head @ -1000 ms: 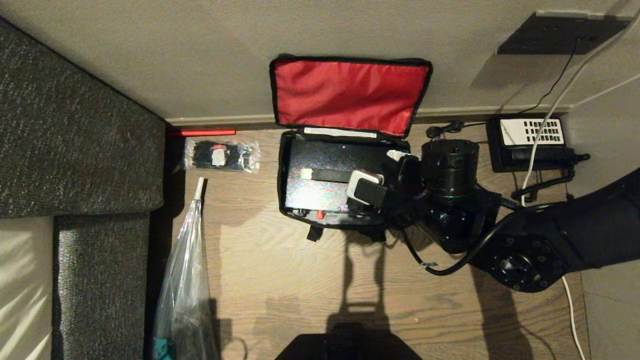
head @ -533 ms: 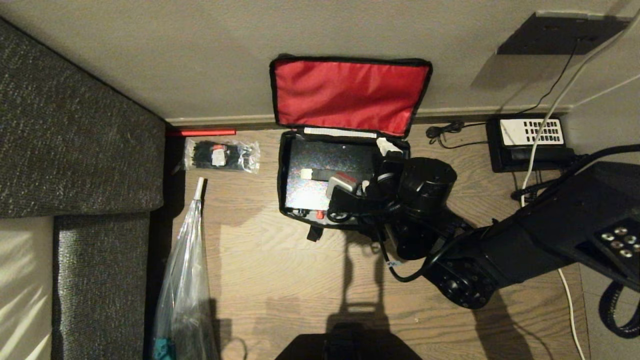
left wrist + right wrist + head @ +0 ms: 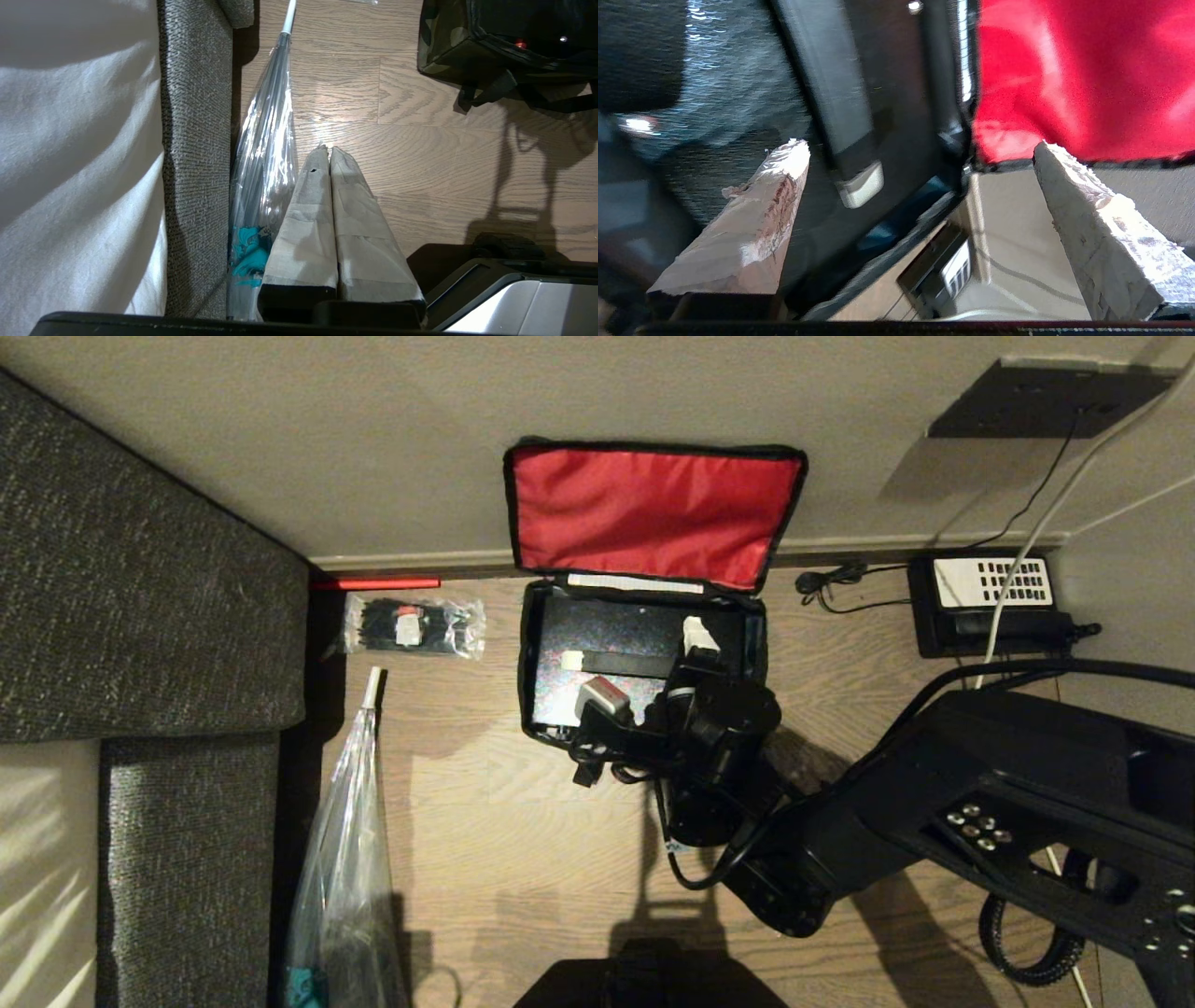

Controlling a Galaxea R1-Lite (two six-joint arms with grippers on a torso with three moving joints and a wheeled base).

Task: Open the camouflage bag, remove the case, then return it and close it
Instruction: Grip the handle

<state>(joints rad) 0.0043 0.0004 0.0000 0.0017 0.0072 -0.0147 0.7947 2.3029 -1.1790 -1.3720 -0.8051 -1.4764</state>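
Reaching from the near right, the right gripper (image 3: 644,667) hangs over the box-shaped camouflage bag (image 3: 540,728), its 2 taped fingers (image 3: 775,186) spread wide and grasping nothing. The flat black hard case (image 3: 616,644) lies inside the bag on the wooden floor (image 3: 523,840), directly beneath the fingers. Behind it, the red-lined lid (image 3: 653,509) leans open against the wall (image 3: 373,448). The left gripper (image 3: 329,154) sits clenched and empty beside a clear plastic-wrapped umbrella (image 3: 266,140).

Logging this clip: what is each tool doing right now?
Left tool: shut, empty, parked above the floor.
Right tool: open, empty, over the case in the open camouflage bag.
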